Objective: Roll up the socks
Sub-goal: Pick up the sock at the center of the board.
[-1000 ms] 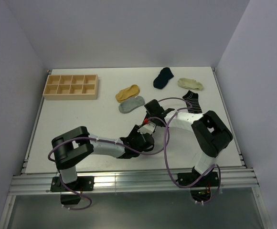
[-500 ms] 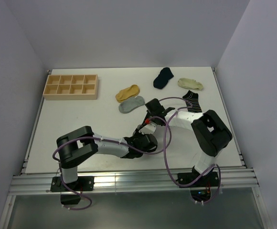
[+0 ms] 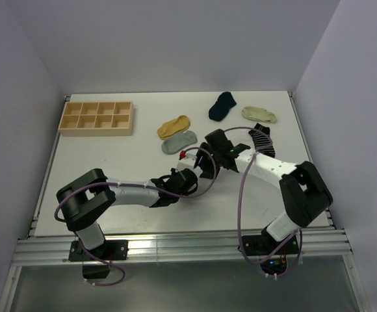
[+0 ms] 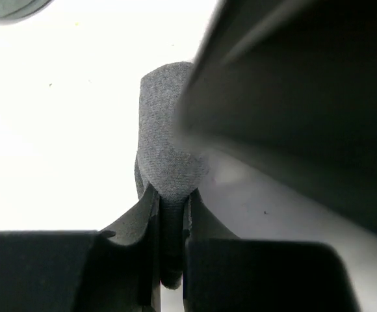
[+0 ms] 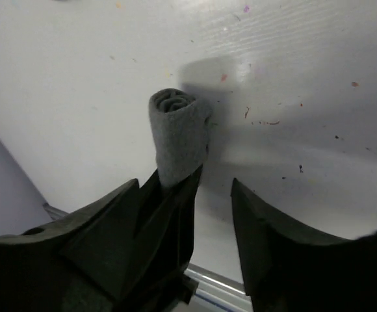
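Soft even overhead light, faint shadows on the table (image 3: 110,162), left wrist view blown out white, big dark blur at right, right wrist view dimmer, soft shadow right of the sock (image 5: 179,136)

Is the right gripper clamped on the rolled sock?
No: the right gripper is open, a gap showing beside the rolled sock.

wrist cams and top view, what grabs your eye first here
A tightly rolled dark grey sock is pinched in the left tool, mid-table. The right tool gapes open right beside it. Five loose socks lie scattered at the far side, right of a wooden tray.
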